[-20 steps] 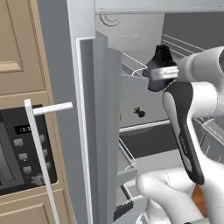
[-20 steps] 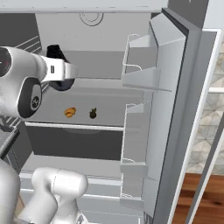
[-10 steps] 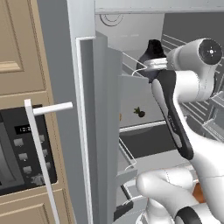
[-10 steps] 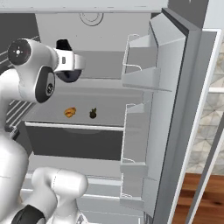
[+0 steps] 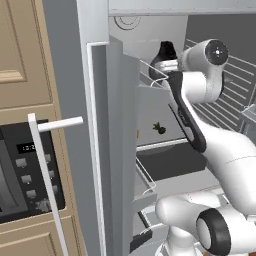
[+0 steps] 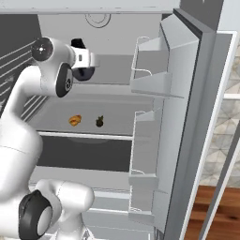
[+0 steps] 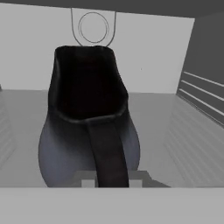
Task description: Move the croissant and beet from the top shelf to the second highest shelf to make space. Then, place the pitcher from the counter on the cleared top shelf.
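Forward goes the claw [image 6: 84, 60], gripping the pitcher [image 7: 87, 122] by its handle, upright above the top shelf [image 6: 117, 101].

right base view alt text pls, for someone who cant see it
The white arm holds the dark pitcher in its gripper inside the open fridge, over the top shelf. On the shelf below lie the croissant and the beet, side by side, apart.
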